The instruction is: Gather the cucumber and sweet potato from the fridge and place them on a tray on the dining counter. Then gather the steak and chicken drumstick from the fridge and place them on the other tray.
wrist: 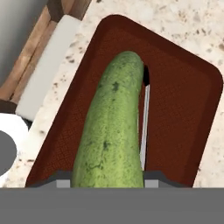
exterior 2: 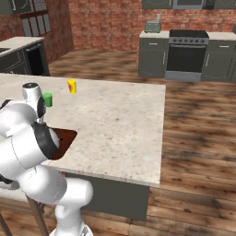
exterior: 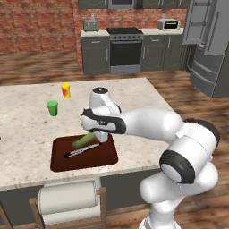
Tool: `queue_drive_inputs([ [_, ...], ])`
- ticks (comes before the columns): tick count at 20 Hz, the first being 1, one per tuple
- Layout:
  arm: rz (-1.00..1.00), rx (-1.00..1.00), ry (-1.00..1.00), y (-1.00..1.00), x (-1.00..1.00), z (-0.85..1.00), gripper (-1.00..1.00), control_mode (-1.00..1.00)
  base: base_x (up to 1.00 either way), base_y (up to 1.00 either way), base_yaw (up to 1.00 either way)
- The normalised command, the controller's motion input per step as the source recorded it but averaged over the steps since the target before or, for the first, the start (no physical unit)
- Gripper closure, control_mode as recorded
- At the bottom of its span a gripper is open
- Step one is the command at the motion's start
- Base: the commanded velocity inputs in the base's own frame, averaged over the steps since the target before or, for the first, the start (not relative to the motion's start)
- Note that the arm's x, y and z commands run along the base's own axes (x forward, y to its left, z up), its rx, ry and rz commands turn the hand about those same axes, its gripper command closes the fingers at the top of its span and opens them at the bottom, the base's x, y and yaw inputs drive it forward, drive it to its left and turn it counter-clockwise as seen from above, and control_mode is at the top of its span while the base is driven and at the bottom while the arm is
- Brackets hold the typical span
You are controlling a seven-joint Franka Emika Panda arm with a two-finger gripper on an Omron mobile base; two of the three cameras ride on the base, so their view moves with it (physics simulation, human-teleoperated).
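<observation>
Cucumber (exterior: pixel 84 141) gripped in the fingers (wrist: pixel 151 177) of the arm bent low over the tray (exterior: pixel 103 159).

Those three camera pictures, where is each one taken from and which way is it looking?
Left base view: behind the arm's left, looking forward and down at the counter; the white arm rises lower right.
Right base view: behind its right; the arm rises lower left.
Hand view: on the hand, looking down the gripper holding the cucumber over the tray.
The base views share the green cup and yellow container.
</observation>
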Motion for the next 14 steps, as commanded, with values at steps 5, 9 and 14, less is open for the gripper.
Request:
queue_drive_inputs([
  [5, 0.16, -0.05, 0.04, 0.18, 0.55, -0.43, 1.00, -1.00, 0.00, 0.00, 0.00],
  [9, 0.07, -0.08, 0.09, 0.34, 0.53, -0.42, 1.00, -1.00, 0.00, 0.00, 0.00],
  [14, 0.03, -0.12, 0.13, 0.39, 0.53, -0.58, 1.00, -1.00, 0.00, 0.00, 0.00],
])
